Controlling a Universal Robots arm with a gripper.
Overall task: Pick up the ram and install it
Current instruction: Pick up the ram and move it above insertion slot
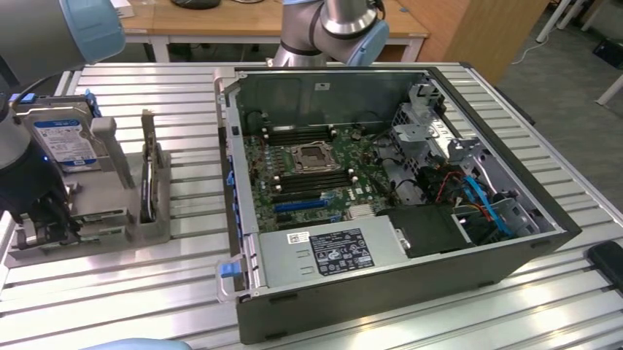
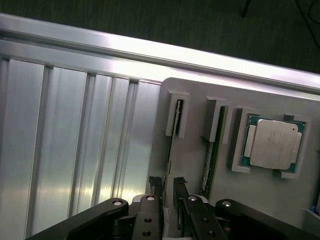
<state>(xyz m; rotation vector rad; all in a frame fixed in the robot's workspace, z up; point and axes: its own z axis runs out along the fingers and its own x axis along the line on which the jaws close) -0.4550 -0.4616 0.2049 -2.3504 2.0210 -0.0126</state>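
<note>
Jaws: we see the jaws [image 2: 167,184] standing part-way apart, with a narrow gap between the two black fingers [image 2: 155,186] and nothing clamped that we can make out.
In the gap: the thin edge of the ram [image 2: 176,117] runs straight into it. One finger sits on each side of the stick's near end, and we cannot tell whether either pad touches it.
Ram's place: on edge in a slot of the grey holder tray [image 2: 190,155], its far end caught in a small bracket.
Long axis: it leads directly away from the jaws, in line with the gap, so the board's flat faces look toward the fingers.
Neighbour: a second green stick [image 2: 212,150] stands parallel just beside the ram, outside the jaws.
Further out: the square silver processor chip [image 2: 272,145] lies in its own pocket beyond that second stick.
Worktop: the slatted aluminium worktop [image 2: 75,150] carries the tray.
Case: in the exterior view the open computer case [image 1: 322,95] lies to the exterior view's right of the tray, well apart from the jaws.
Progress: we judge the ram not yet lifted.
Arm: there are two arms, and we judge the one at the tray lined up on this stick.
</note>
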